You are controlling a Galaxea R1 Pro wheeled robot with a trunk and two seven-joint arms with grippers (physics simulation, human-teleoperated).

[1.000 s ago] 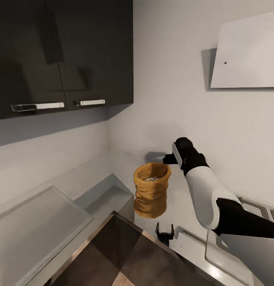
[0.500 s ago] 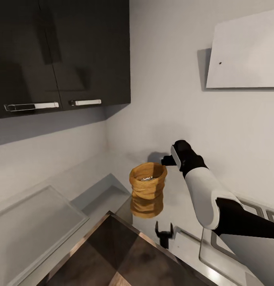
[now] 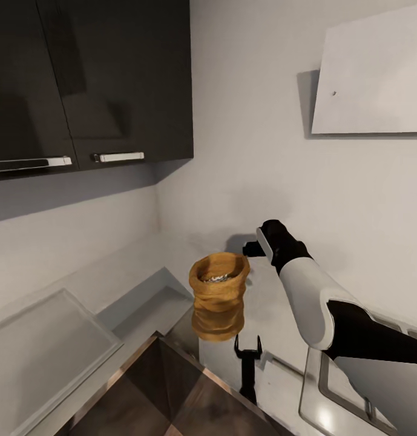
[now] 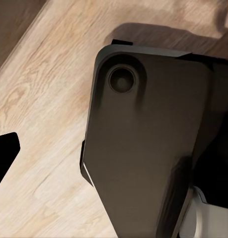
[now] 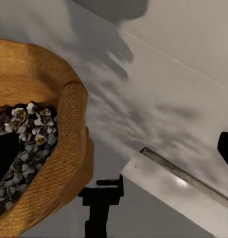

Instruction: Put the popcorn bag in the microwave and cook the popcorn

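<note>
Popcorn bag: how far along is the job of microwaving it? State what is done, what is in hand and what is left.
Done: only the approach. The right gripper straddles the bag's rim, jaws open. In hand: getting ready to grip the bag. Left: carrying it to a microwave, loading it and heating.

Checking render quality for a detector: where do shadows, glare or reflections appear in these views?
Head view: the tan-brown wrinkly sack mirrors in the shiny grey worktop; arm shadow on the wall. Right wrist view: soft shadows and a bright glint on the worktop. Left wrist view: shadow on wooden floor.
</note>
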